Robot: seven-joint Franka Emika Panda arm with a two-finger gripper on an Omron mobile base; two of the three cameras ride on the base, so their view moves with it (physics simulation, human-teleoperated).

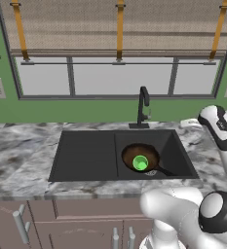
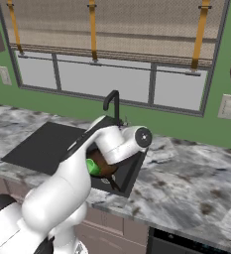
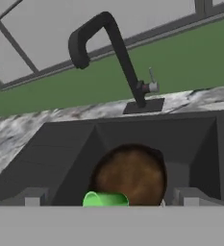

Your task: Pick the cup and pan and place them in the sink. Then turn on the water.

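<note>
The pan [image 1: 140, 156] lies in the right basin of the black sink [image 1: 85, 155], and the green cup [image 1: 141, 163] lies on its side inside the pan, toward its 6 o'clock edge in the left base view. The pan's short handle points off toward 4 o'clock and ends near the basin's front right corner. In the right base view the white arm [image 2: 87, 168] crosses in front of the sink, so only slivers of the cup [image 2: 92, 167] and the pan [image 2: 107, 168] show beside it. In the hand view the two finger tips [image 3: 32, 197] stand far apart at the lower corners with nothing between them, so the gripper [image 3: 111, 201] is wide open and empty; the cup [image 3: 105, 199] is cut off at the bottom edge, at 6 o'clock of the pan [image 3: 130, 175]. The faucet [image 3: 108, 53] rises at 12 o'clock behind the basin, no flow visible from its spout.
</note>
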